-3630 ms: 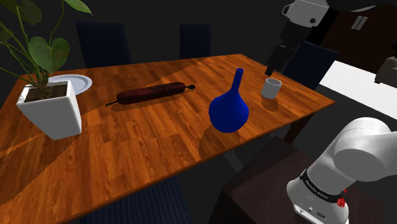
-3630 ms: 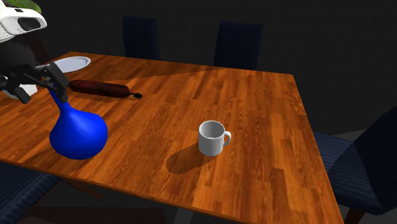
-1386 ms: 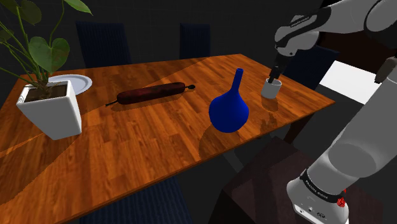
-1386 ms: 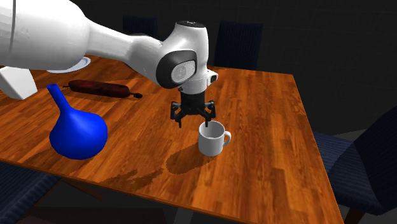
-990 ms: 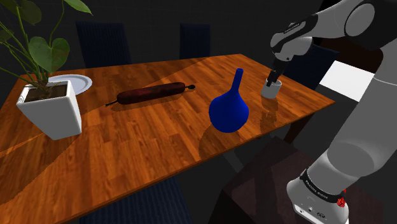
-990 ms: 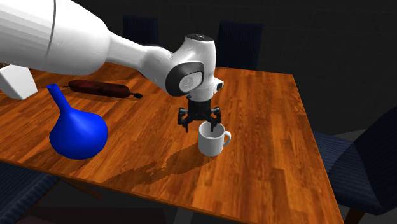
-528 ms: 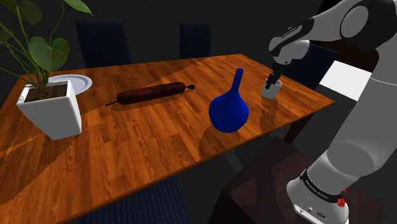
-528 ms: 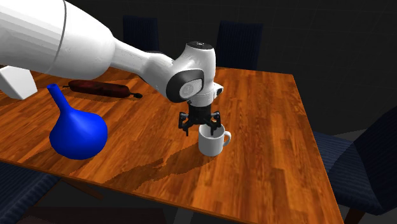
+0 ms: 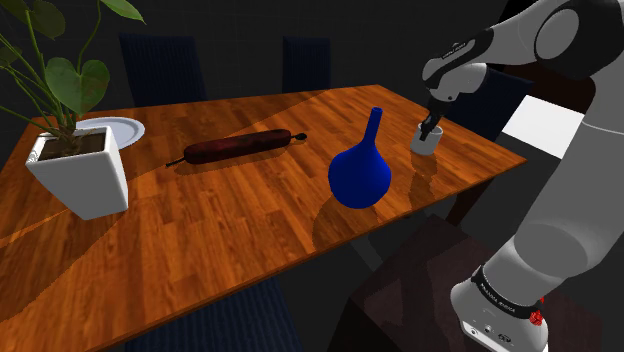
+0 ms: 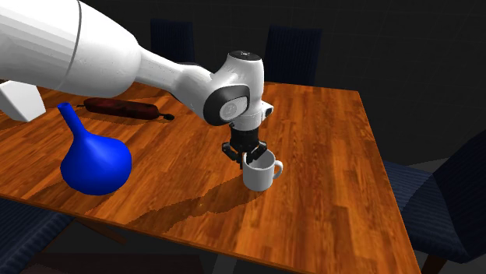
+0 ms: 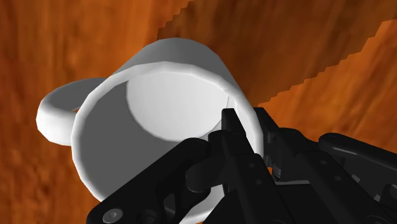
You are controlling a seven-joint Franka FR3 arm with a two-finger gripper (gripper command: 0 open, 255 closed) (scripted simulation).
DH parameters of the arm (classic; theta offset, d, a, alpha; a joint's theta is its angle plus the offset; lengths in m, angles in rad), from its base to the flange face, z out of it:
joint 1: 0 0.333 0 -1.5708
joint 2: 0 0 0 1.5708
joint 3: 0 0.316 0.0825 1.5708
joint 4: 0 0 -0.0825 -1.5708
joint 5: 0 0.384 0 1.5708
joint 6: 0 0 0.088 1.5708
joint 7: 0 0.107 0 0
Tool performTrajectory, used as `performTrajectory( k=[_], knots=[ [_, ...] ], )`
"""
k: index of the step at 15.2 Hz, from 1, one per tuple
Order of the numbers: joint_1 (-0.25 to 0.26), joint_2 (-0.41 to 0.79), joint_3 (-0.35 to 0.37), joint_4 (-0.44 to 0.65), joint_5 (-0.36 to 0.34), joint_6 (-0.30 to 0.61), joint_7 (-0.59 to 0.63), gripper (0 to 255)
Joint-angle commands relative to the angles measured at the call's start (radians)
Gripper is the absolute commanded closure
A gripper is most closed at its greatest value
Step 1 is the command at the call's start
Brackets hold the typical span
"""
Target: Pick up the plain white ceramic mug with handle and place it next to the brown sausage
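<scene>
The black gripper (image 10: 244, 156) bears down on the white mug (image 10: 259, 173), its jaws drawn nearly together on the rim wall, one finger inside the cup and the other outside. The mug (image 9: 427, 140) stands on the wooden table (image 9: 200, 230) near its end at the shoulder view's right, well apart from the brown sausage (image 9: 238, 147), with a blue long-necked vase (image 9: 360, 170) between them.

The mug stands upright, mouth up and long axis vertical. Its handle (image 10: 276, 166) points to the second exterior view's right, on the side away from the pinched wall, as the wrist view's mug (image 11: 159, 114) and gripper (image 11: 245, 124) confirm.

A pinch on one wall looks likely to let the mug tip, so the lift probably calls for a firm squeeze and a straight, level rise. The carry should clear the vase's neck.
</scene>
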Motion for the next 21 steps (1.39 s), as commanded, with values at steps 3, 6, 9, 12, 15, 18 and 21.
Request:
performTrajectory(
  k=[3, 6, 9, 12, 15, 18, 21],
  knots=[
    [0.000, 0.000, 0.000, 0.000, 0.000, 0.000, 0.000, 255],
    [0.000, 0.000, 0.000, 0.000, 0.000, 0.000, 0.000, 255],
    [0.004, -0.022, -0.005, 0.016, -0.017, -0.035, 0.012, 255],
    [0.008, -0.043, -0.009, 0.035, -0.033, -0.071, 0.023, 255],
    [0.011, -0.062, -0.011, 0.056, -0.047, -0.107, 0.033, 255],
    [0.014, -0.079, -0.013, 0.078, -0.060, -0.144, 0.042, 255],
    [0.016, -0.094, -0.015, 0.103, -0.071, -0.181, 0.050, 255]
  ],
)
